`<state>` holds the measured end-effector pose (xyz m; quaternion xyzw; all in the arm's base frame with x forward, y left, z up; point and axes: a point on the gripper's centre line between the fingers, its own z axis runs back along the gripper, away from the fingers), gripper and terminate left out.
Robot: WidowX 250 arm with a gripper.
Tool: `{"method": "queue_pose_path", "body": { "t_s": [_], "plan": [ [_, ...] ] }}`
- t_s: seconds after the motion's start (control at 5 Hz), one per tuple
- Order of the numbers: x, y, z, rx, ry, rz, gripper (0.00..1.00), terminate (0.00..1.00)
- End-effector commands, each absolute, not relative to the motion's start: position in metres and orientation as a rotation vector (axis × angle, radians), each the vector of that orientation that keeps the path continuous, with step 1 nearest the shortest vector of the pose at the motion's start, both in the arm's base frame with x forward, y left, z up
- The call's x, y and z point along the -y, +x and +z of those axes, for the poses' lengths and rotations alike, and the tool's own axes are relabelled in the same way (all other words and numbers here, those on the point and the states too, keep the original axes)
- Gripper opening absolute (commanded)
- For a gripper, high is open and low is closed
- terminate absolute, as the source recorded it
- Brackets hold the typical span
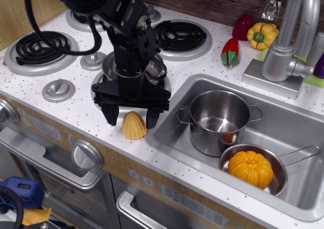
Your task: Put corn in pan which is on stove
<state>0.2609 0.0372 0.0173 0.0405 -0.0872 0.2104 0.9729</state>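
Note:
The yellow corn [134, 125] stands upright on the white speckled counter near the front edge, just left of the sink. My black gripper [130, 118] hangs open right over it, one finger on each side, the tips level with the corn's upper half, not closed on it. The small steel pan [157, 69] sits on the front right burner of the stove [76, 94], mostly hidden behind my arm; only parts of its rim show.
A taller steel pot [217, 118] and a long-handled pan holding an orange pumpkin [250, 168] sit in the sink [298, 138]. Toy peppers [261, 35] lie by the faucet [291, 36]. Silver knobs [58, 89] sit between the burners.

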Motion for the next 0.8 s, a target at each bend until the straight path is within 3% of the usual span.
{"method": "queue_pose_path", "body": {
  "t_s": [0.0, 0.2, 0.4, 0.6],
  "plan": [
    [-0.04, 0.263, 0.013, 0.217, 0.076, 0.446, 1.0, 0.0],
    [-0.042, 0.265, 0.016, 0.205, 0.07, 0.444, 0.0, 0.0],
    [-0.043, 0.263, 0.027, 0.194, 0.098, 0.44, 0.0, 0.0],
    [-0.045, 0.261, 0.061, 0.146, 0.182, 0.424, 0.0, 0.0]
  ]
}}
